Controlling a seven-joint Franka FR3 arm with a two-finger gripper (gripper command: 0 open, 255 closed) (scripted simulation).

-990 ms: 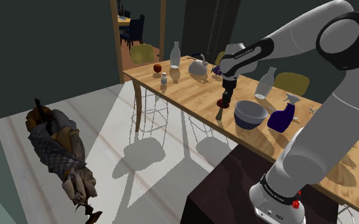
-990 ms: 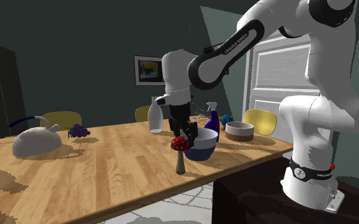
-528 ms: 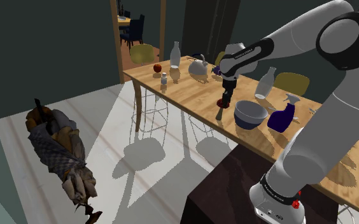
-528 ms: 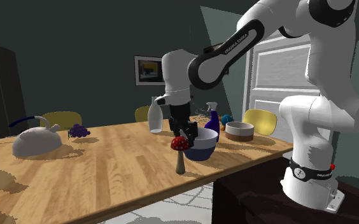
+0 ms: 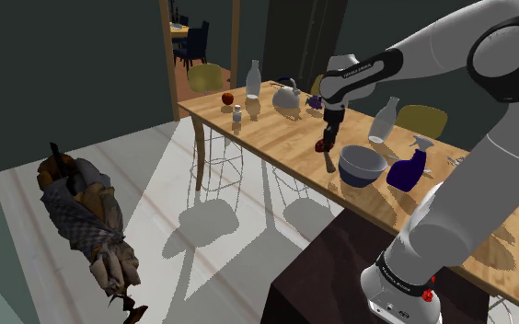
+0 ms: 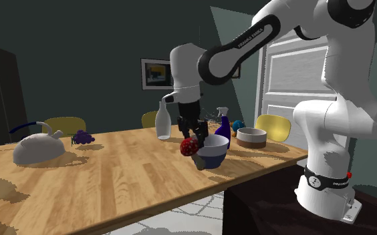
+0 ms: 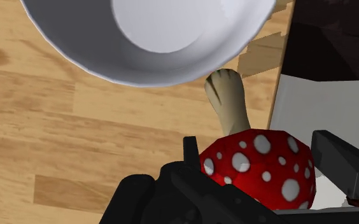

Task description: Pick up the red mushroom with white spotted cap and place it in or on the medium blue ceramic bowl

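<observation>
- On the second exterior view's left, the wooden surface (image 6: 100, 175) is mostly open. A pale kettle (image 6: 39, 148) sits well apart from the work, so nothing on that side limits the carry.
- Next right, the end effector (image 6: 190, 137) is clamped on the mushroom (image 6: 188, 147), with a black finger on either side of its red, white-spotted cap. The mushroom hangs clear of the surface, just beside the bowl.
- The step in hand looks like the carry across to the bowl. In the wrist view the pale stem (image 7: 228, 105) points toward the bowl's wall, so more height first would help it pass over the rim and not knock it.
- The grip is on a rounded cap, so a slow, steady move without wrist twist seems wise, as the cap could slip.
- Right again, the blue bowl (image 6: 210, 157) stands empty. Aim for the middle of its pale hollow, lower until the stem is inside, then let go.
- Further right, a dark blue spray bottle (image 6: 222, 129) stands just behind the bowl, so the carry should not overshoot.
</observation>
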